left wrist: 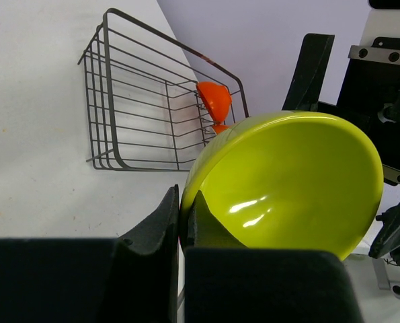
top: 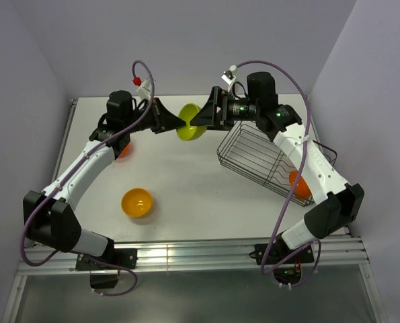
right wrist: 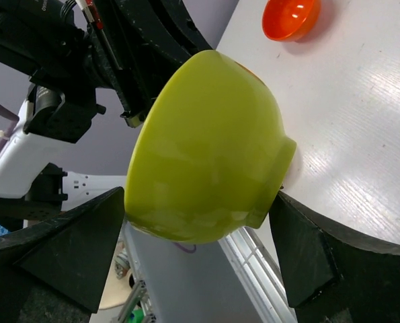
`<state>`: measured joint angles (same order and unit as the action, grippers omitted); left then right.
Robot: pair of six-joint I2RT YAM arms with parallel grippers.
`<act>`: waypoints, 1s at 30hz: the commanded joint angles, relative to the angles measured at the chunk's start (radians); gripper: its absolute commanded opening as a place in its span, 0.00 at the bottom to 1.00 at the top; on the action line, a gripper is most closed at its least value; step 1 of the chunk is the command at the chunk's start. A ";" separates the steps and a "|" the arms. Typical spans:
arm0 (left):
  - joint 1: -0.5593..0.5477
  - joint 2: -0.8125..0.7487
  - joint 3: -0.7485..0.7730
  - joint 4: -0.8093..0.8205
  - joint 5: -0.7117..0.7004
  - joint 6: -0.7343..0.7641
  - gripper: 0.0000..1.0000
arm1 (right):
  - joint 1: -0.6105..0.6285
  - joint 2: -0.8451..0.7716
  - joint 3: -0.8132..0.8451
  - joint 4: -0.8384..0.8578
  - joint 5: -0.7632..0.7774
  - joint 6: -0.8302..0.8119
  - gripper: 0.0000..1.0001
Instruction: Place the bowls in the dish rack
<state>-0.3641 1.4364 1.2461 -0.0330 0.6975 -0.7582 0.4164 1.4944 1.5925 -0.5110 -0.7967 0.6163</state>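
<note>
We pinch the lime green bowl's (top: 191,124) rim in the left gripper (left wrist: 183,217), upper centre of the overhead view. The right gripper (right wrist: 198,232) is spread around its body, likely a handover toward the dish rack (top: 243,145) at right.

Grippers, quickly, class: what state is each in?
Left gripper: closed on rim of the round lime green plastic bowl.
Right gripper: open, straddling that bowl.

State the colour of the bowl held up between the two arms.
The bowl is lime green; the right wrist view shows it best.
</note>
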 commanded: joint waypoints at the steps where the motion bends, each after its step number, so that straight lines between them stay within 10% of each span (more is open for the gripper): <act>1: 0.001 -0.022 0.007 0.074 0.028 -0.024 0.00 | -0.014 -0.016 -0.014 0.071 -0.055 0.034 0.93; 22: 0.005 -0.008 0.012 0.077 0.020 -0.030 0.00 | -0.048 -0.011 -0.028 0.077 -0.041 0.054 0.68; 24: 0.005 -0.007 0.012 0.074 0.022 -0.029 0.00 | -0.048 -0.008 -0.026 0.074 -0.030 0.045 0.58; 28: 0.005 -0.001 0.016 0.064 0.025 -0.027 0.11 | -0.048 -0.005 -0.028 0.075 -0.035 0.025 0.00; 30: 0.005 0.001 0.019 0.058 0.023 -0.023 0.23 | -0.048 0.000 -0.019 0.065 -0.030 0.016 0.00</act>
<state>-0.3580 1.4395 1.2453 -0.0212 0.6903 -0.7769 0.3729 1.4944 1.5627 -0.4603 -0.8410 0.6678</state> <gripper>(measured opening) 0.203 0.757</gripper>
